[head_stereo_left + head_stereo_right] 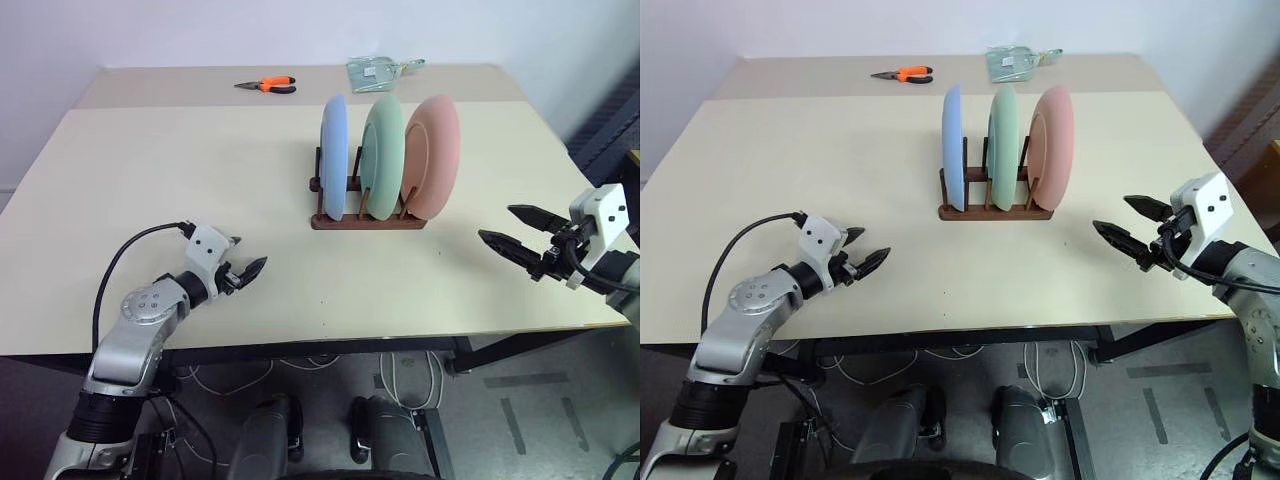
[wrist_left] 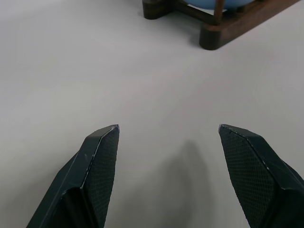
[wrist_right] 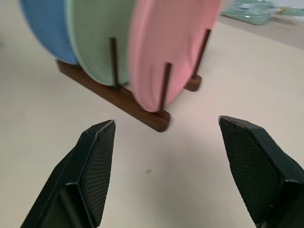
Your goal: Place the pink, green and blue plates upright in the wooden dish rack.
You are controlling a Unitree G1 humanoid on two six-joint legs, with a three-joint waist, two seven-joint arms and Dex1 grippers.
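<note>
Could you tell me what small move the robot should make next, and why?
Probably just draw both arms back to rest. The blue, green and pink plates all stand upright in the rack, and the left gripper and right gripper are open and empty.

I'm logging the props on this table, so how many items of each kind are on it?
Plates: 3, blue, green, pink
Dish rack: 1
Pliers: 1
Clear dustpan: 1
Total: 6
</note>
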